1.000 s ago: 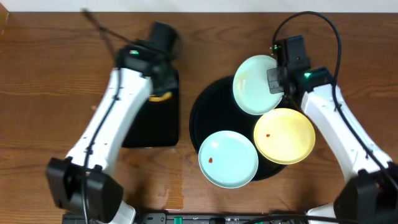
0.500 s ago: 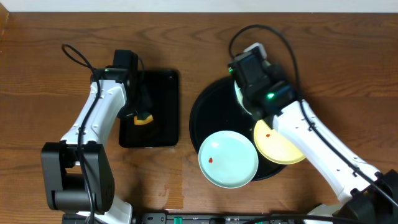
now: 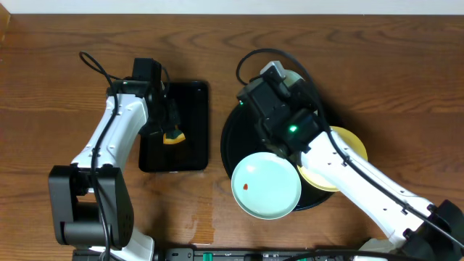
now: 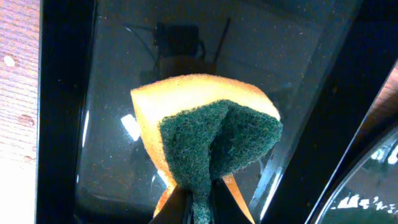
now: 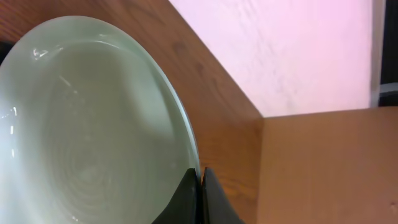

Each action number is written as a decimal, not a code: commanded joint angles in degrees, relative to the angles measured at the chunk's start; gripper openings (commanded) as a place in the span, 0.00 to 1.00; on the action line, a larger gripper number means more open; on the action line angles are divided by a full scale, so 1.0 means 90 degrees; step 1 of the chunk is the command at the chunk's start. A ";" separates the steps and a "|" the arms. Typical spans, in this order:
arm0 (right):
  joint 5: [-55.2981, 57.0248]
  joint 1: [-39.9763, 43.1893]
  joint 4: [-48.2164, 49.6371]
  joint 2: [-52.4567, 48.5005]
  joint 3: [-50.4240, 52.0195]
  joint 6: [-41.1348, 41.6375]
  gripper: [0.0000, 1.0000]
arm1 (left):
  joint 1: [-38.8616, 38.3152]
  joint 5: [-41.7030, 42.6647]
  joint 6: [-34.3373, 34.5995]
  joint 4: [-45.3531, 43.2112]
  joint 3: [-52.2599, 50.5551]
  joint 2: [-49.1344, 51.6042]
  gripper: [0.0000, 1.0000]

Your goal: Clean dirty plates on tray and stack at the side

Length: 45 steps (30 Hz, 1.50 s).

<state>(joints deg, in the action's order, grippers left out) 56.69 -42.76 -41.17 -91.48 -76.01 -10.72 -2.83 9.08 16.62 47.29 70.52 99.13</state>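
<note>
My right gripper [image 5: 200, 177] is shut on the rim of a pale mint-blue plate [image 5: 87, 130] and holds it tilted. In the overhead view that plate [image 3: 294, 78] barely shows under my right gripper [image 3: 281, 81], above the back of the large round black tray [image 3: 228, 138]. A second mint-blue plate [image 3: 266, 185] with a red speck lies on the tray's front edge. The pale yellow plate [image 3: 346, 145] lies at the tray's right, half hidden by my arm. My left gripper [image 4: 199, 200] is shut on a yellow and green sponge [image 4: 208, 134], which also shows in the overhead view [image 3: 172, 136].
The smaller rectangular black tray [image 3: 190, 101] lies left of the round tray, and the sponge hangs over it. Its glossy floor [image 4: 112, 81] fills the left wrist view. Bare wooden table [image 3: 58, 87] surrounds both trays. A wall shows behind the table in the right wrist view.
My right arm has swung left over the round tray with the mint-blue plate in its grip. My left arm has come forward over the rectangular tray with the sponge.
</note>
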 commanded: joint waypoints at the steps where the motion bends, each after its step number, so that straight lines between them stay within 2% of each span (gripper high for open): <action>1: 0.0389 -0.0107 -0.0002 0.0087 -0.0007 -0.0083 0.01 | 0.0002 0.0063 -0.0085 -0.0010 0.0017 -0.0002 0.08; 36: 0.0396 -0.0104 -0.0027 0.0087 -0.0007 -0.0078 0.01 | 0.0002 0.0066 -0.0083 -0.0007 0.0017 -0.0002 0.08; 45: 0.0753 -0.0104 -0.0024 0.0087 -0.0007 -0.0078 0.01 | 0.0002 0.0066 -0.0083 -0.0005 0.0017 -0.0002 0.08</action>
<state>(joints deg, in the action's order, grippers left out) 60.27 -43.11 -41.34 -91.48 -76.01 -11.07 -2.83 9.10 16.45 47.29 70.52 99.13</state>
